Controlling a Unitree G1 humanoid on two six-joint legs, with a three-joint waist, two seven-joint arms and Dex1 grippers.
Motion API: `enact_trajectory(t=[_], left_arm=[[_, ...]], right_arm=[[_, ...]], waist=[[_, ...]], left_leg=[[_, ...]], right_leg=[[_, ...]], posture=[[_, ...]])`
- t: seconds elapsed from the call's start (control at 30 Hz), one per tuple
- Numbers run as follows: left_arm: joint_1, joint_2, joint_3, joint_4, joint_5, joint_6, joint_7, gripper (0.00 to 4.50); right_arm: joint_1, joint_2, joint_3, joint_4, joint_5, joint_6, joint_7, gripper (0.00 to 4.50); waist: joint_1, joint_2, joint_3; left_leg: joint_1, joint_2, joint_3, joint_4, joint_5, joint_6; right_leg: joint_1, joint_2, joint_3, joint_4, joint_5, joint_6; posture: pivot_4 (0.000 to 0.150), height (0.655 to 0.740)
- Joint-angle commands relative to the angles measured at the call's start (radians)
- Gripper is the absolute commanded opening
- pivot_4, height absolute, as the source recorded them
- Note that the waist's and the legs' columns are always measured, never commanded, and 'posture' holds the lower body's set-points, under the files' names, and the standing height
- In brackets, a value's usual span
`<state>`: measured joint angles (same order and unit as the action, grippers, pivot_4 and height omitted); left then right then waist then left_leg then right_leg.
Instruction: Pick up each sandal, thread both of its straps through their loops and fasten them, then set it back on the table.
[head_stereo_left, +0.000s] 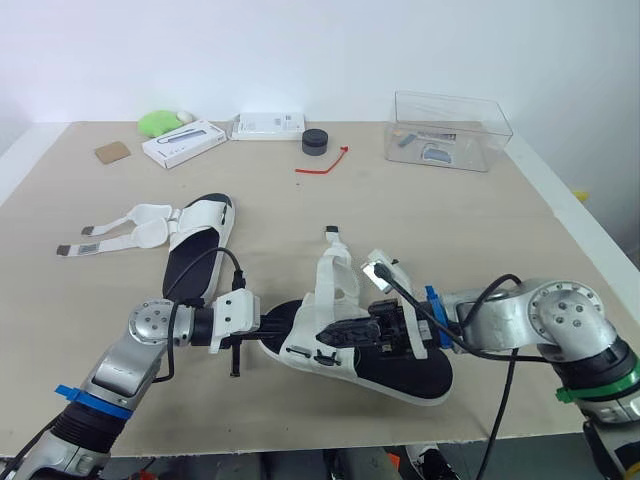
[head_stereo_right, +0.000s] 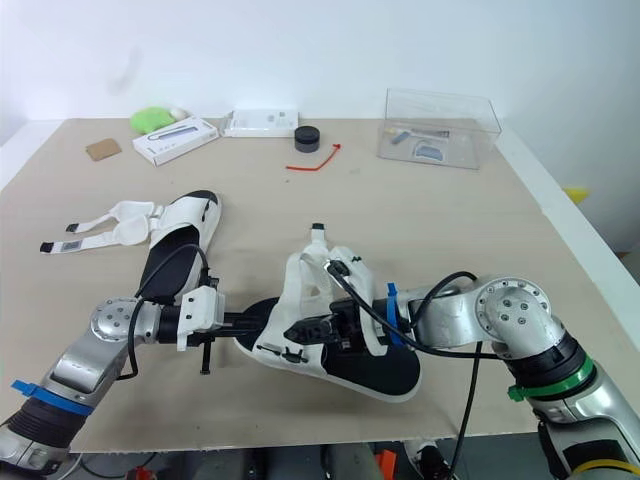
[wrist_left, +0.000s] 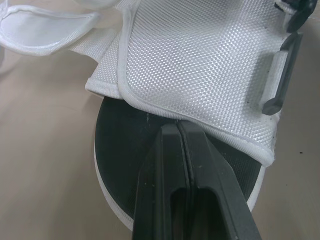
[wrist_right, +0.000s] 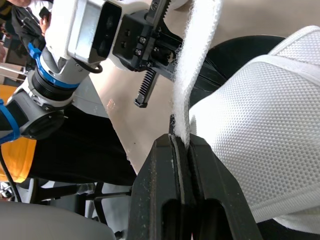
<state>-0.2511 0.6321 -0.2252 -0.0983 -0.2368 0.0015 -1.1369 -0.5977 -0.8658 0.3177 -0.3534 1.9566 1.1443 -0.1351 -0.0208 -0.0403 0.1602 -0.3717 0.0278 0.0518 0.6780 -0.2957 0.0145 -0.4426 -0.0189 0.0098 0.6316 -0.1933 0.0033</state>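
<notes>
As right fingers (wrist_right: 159, 195) pinch the sandal's (head_stereo_left: 415, 372) strap (wrist_right: 196, 60), left fingers (wrist_left: 162, 170) (pressed together) touch its sole (wrist_left: 125, 137) near another sandal (head_stereo_left: 195, 248).

Both arms (head_stereo_left: 128, 362) are brushed silver metal, with round joint caps (head_stereo_left: 573, 312) dotted with small screws. There's blue tape (head_stereo_left: 92, 400) banding each one, plus a green ring (head_stereo_left: 597, 385) on the right. Loose black cables (head_stereo_left: 212, 258) loop over both. The left tool (wrist_left: 178, 129) has a boxy white housing (head_stereo_left: 236, 315), black fingers and a toothed rack (wrist_right: 145, 90). The right tool (wrist_right: 181, 140) is black too.
</notes>
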Motion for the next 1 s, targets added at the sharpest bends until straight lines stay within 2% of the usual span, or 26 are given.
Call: enact_trajectory(t=[0.03,0.1,0.23,0.3,0.63,0.7,0.73,0.77,0.8,0.87,0.9,1.0], left_arm=[[0.014,0.011,-0.028,0.025,0.044,0.013,-0.001,0.0],[0.013,0.011,-0.028,0.026,0.045,0.013,-0.001,0.0],[0.012,0.012,-0.029,0.027,0.047,0.013,-0.001,0.0],[0.013,0.013,-0.03,0.03,0.047,0.011,-0.002,0.0],[0.002,0.011,-0.032,0.051,0.049,0.001,-0.007,0.0],[0.0,0.011,-0.032,0.054,0.052,-0.002,-0.007,0.0],[0.0,0.011,-0.032,0.054,0.053,-0.003,-0.007,0.0],[0.0,0.011,-0.032,0.055,0.053,-0.003,-0.006,0.0],[0.0,0.012,-0.033,0.055,0.052,-0.004,-0.005,0.0],[0.001,0.014,-0.033,0.055,0.051,-0.006,-0.004,0.0],[0.004,0.015,-0.033,0.056,0.052,-0.008,-0.004,0.0],[0.011,0.019,-0.033,0.054,0.053,-0.011,-0.003,0.0]], right_arm=[[-0.018,-0.026,0.015,-0.046,0.016,-0.002,0.013,0.06],[-0.02,-0.034,0.021,-0.047,0.016,-0.004,0.014,0.73],[-0.028,-0.051,0.028,-0.056,0.016,-0.007,0.017,2.41],[-0.04,-0.058,0.025,-0.056,0.016,-0.008,0.006,2.99],[-0.209,0.001,-0.009,0.157,0.016,0.024,-0.041,2.99],[-0.219,0.019,-0.006,0.175,0.016,0.038,-0.039,2.47],[-0.219,0.026,-0.006,0.178,0.016,0.047,-0.038,1.87],[-0.216,0.028,-0.005,0.175,0.016,0.054,-0.036,1.72],[-0.212,0.029,-0.006,0.172,0.016,0.059,-0.035,1.35],[-0.205,0.032,-0.01,0.169,0.016,0.065,-0.034,0.32],[-0.196,0.029,-0.012,0.162,0.016,0.068,-0.03,0.09],[-0.165,0.014,-0.017,0.127,0.016,0.074,-0.012,0.09]], waist=[[0.0,0.0,0.0],[0.0,0.0,0.0],[0.0,0.0,0.0],[0.0,0.0,0.0],[0.0,0.001,-0.001],[0.0,0.001,-0.001],[0.0,0.001,-0.001],[0.0,0.001,-0.001],[0.0,0.001,-0.001],[0.0,0.001,-0.001],[0.0,0.001,-0.001],[0.0,0.001,-0.001]], left_leg=[[0.0,0.0,0.0,0.0,0.0,0.0],[0.0,0.0,0.0,0.0,0.0,0.0],[0.0,0.0,0.0,0.0,0.0,0.0],[0.0,0.0,0.0,0.0,0.0,0.0],[0.001,0.0,0.001,0.0,0.0,0.0],[0.0,0.0,0.001,0.0,0.0,0.0],[0.0,0.0,0.001,0.0,0.0,0.0],[0.0,0.0,0.001,0.0,0.0,0.0],[0.0,0.0,0.001,0.0,0.0,0.0],[0.0,0.0,0.001,0.0,0.0,0.0],[0.0,0.0,0.001,0.0,0.0,0.0],[0.0,0.0,0.0,0.0,0.0,0.0]], right_leg=[[0.0,0.0,0.0,0.0,0.0,0.0],[0.0,0.0,0.0,0.0,0.0,0.0],[0.0,-0.001,0.0,0.0,0.0,0.0],[0.0,0.0,0.0,0.0,0.0,0.0],[0.0,0.0,0.001,0.0,0.001,0.0],[0.0,0.0,0.001,0.0,0.001,0.0],[0.0,0.0,0.001,0.0,0.001,0.0],[0.0,0.0,0.001,0.0,0.001,0.0],[0.0,-0.001,0.001,0.0,0.001,0.0],[0.0,-0.001,0.0,0.0,0.001,0.0],[0.0,-0.001,0.0,0.0,0.001,0.0],[0.0,-0.001,0.0,0.0,0.001,0.0]], posture=[[0.15,0.74],[0.15,0.74],[0.15,0.74],[0.15,0.74],[0.15,0.74],[0.15,0.74],[0.15,0.74],[0.15,0.74],[0.15,0.74],[0.15,0.74],[0.15,0.74],[0.15,0.74]])
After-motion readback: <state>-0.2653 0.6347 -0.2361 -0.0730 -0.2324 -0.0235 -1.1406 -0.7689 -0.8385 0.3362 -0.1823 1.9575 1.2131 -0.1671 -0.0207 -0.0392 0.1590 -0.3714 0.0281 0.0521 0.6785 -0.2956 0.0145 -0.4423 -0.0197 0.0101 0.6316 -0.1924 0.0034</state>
